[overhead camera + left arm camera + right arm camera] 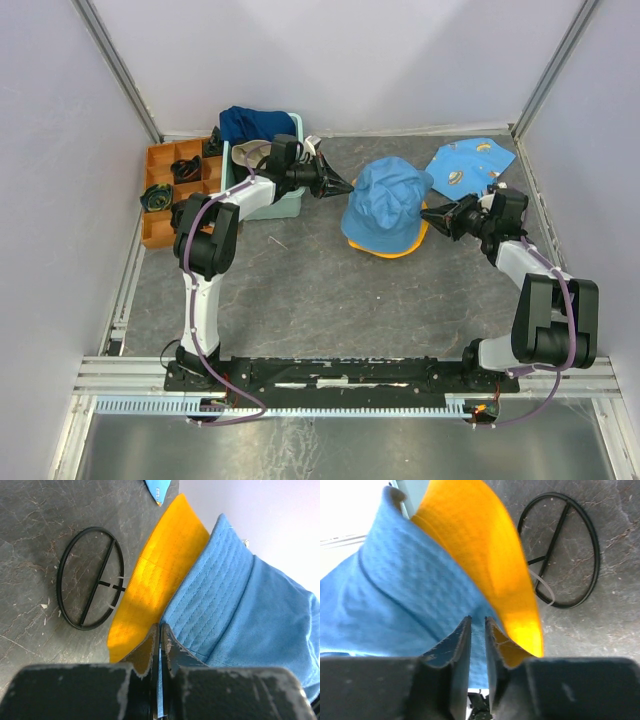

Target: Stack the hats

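Observation:
A light blue hat sits on top of a yellow-orange hat in the middle of the table. Only the yellow brim shows beneath it. My left gripper is shut, its tips at the stack's left edge where the blue brim meets the yellow brim. My right gripper is at the stack's right edge. Its jaws stand narrowly open, with the blue brim showing in the gap and the yellow brim beside it. A dark navy hat lies in the mint-green tub.
An orange compartment tray with dark items stands at the far left beside the tub. A light-blue printed cloth lies at the back right. A black wire ring, the base of a stand, lies flat on the table under the hats.

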